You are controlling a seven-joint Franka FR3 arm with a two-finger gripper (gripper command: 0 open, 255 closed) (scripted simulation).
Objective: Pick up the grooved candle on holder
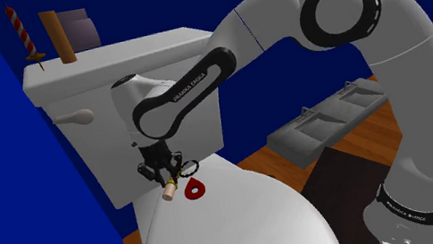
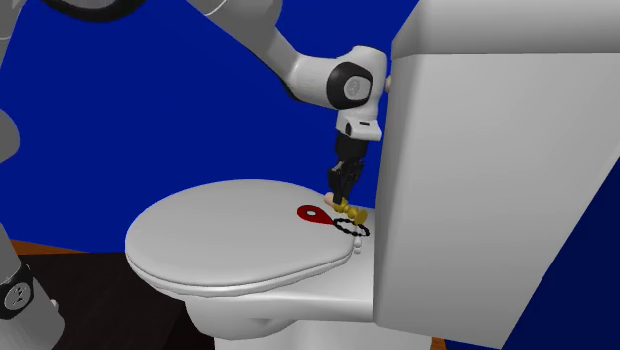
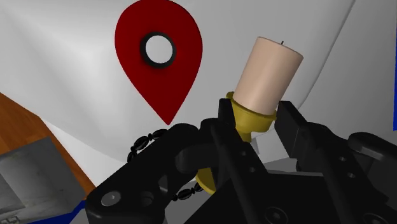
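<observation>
We are seeing the claw [image 3: 257, 118] open around the gold holder [image 3: 245, 121] at its neck, one finger on each side, with the beige candle [image 3: 267, 73] sticking out past the fingertips. The candle's sides are looking smooth here, with no grooves showing. We are judging that the grip should go on the holder rather than the wax because the neck is narrow and hard, so the fingers can clamp it without marking the candle.

Candle and holder are tilting between the fingers, right at the closed toilet lid [image 1: 232, 223]. We cannot tell whether the base is touching the lid or clear of it. A red teardrop tag [image 3: 159, 70] is lying on the lid just beyond the claw, and a black bead ring [image 3: 149, 141] is lying right beside the fingers.

Containers: the holder is acting as the cup, carrying the one candle. The lid is down, so the bowl under the claw is hidden. Well above the claw on the tank [image 1: 131, 54], a striped candle [image 1: 20, 31] and a brown stick [image 1: 57, 36] are standing.
</observation>
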